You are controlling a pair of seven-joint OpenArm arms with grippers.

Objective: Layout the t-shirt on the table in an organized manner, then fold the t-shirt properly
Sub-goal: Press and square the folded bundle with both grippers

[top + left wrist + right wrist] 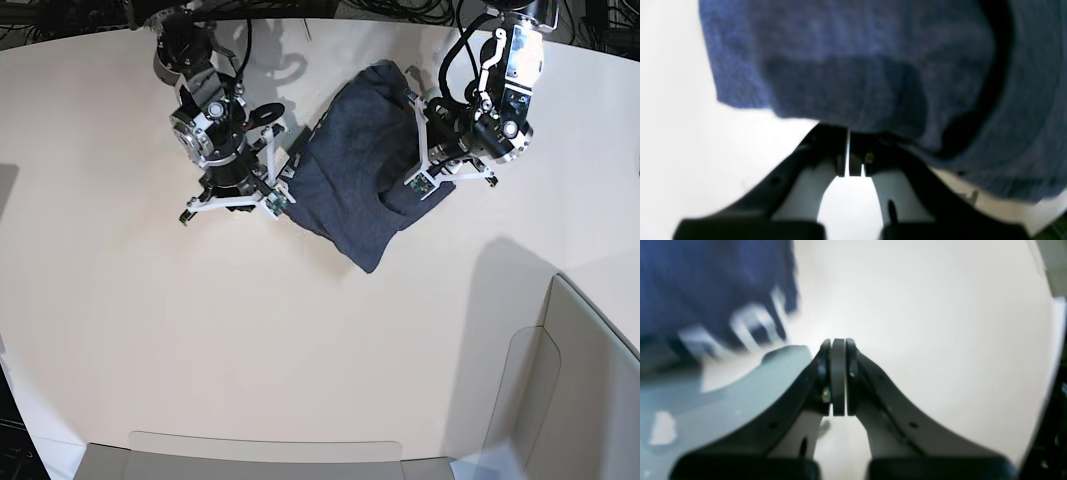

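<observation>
The t-shirt (355, 185) lies bunched in a dark heap on the far half of the table (200, 340), wide bare tabletop on the near side. The left gripper (849, 151) sits at its folded hem, jaws nearly together, perhaps pinching cloth, though blur hides it. The right gripper (838, 376) is fully closed on nothing, just beside the shirt's lettered edge.

Blurred navy t-shirt (873, 66) fills the upper and right frame. Below centre, the left claw (849, 150) is pinched together at its hem, white tabletop (680, 150) left.
</observation>
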